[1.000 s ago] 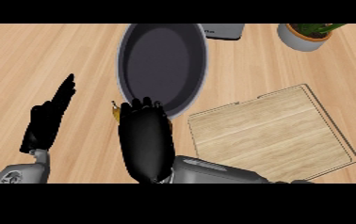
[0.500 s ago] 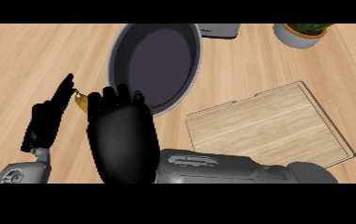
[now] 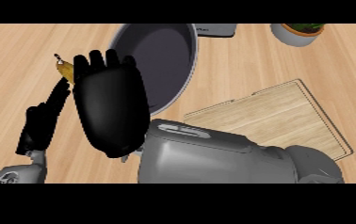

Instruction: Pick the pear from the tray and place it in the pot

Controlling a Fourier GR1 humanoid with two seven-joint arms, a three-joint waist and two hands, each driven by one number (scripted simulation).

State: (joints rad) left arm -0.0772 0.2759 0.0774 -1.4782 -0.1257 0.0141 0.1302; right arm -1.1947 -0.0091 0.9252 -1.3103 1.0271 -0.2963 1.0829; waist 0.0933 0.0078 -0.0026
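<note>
- Your right hand (image 3: 110, 108) fills the middle-left of the head view, back of the hand toward the camera, fingers pointing up and away.
- Right hand state: the fingers look fairly straight with their tips bent a little forward. You cannot tell from this view whether they press on or pinch anything; the palm side is hidden.
- The pear (image 3: 65, 69) shows only as a small yellow sliver with a dark stem, just beyond the left fingertips of the right hand. Most of it is hidden behind those fingers.
- Pear's position: over the bare counter (image 3: 28, 53), left of the pot (image 3: 158, 63) and outside its rim. It is not in the pot and not on the tray (image 3: 278, 115), which lies well apart at the right.
- Long axis: the visible part runs from the stem at upper left down toward the fingers. The rest cannot be judged.
- Key relation: the pot lies to the right of the pear, with its near rim just beside the right hand's fingers. In my judgement the coming move is a short carry rightward over the rim.
- Nearer hand: the right hand is touching or almost touching the pear. Your left hand (image 3: 43, 119) rests lower left, fingers straight and up, holding nothing.
- Risk, as a judgement: if contact is only at the fingertips, the pear may slip before it clears the rim.
</note>
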